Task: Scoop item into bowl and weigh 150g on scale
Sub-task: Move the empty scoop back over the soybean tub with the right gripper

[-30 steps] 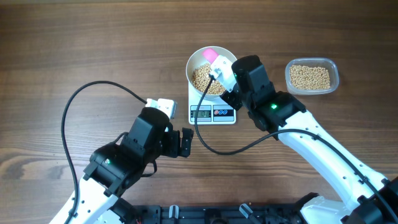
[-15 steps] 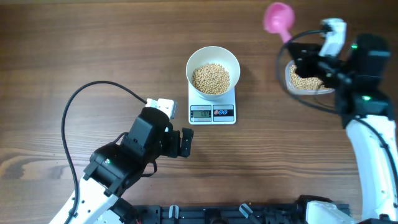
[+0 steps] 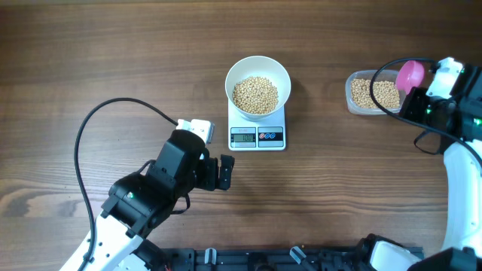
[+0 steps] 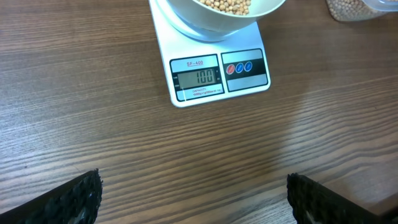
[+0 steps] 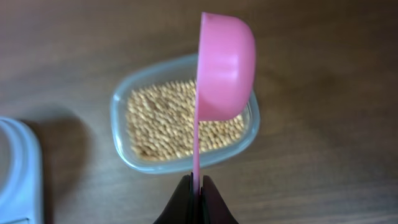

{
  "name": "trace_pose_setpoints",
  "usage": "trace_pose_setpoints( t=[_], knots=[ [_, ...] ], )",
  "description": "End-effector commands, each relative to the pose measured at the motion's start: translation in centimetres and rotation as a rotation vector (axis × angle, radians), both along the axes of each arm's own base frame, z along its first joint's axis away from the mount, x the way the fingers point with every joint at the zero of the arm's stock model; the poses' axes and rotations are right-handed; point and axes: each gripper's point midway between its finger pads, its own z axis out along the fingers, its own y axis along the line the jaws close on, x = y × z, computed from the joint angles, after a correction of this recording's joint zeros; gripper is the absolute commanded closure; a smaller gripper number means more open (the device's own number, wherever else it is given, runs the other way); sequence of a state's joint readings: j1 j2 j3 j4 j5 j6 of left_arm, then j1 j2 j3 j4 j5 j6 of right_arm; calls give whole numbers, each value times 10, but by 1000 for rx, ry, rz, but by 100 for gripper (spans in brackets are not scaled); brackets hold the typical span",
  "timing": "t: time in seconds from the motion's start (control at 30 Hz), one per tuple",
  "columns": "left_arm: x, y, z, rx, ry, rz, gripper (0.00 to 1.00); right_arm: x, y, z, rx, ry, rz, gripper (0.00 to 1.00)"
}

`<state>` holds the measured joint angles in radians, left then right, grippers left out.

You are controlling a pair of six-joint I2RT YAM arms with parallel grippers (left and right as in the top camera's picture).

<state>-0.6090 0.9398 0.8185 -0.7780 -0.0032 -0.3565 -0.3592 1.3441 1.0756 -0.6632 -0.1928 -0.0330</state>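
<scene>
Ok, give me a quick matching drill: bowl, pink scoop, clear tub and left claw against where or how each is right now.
1 bowl
2 pink scoop
3 clear tub
4 left claw

A open, empty
B on the scale
C directly on the table
D pinched in the right claw, over the clear tub

Pairs: 1-B, 2-D, 3-C, 4-A

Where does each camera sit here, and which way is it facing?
Overhead: fixed above the table, looking straight down; left arm and right arm show.
Left wrist: low, facing the scale and bowl; the open left gripper frames the bottom.
Right wrist: above the tub, looking down the pink scoop in the shut right gripper.
Shared: overhead also shows scale, bowl, tub, pink scoop.
</scene>
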Motion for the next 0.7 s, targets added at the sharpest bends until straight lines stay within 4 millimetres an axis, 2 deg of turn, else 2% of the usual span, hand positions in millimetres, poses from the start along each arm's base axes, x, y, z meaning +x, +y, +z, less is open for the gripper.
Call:
trace_pose_setpoints(
  t=[0.0,0.07,0.13,0.37,0.5,0.67],
  knots=[
    [4,0,5,9,-23,-2,0,-5,-4,-35,-12,133,26,96],
    [4,0,5,9,-23,-2,0,-7,-3,-50,8,182,36,96],
    [4,0,5,9,-23,-2,0,-4,6,-56,33,186,100,96],
    [3,0,5,9,-23,-2,0,-1,6,-55,35,174,100,96],
    [4,0,5,9,-23,-2,0,-3,7,-62,45,195,99,96],
    [4,0,5,9,-23,-2,0,0,25,-67,127,195,160,96]
  ],
)
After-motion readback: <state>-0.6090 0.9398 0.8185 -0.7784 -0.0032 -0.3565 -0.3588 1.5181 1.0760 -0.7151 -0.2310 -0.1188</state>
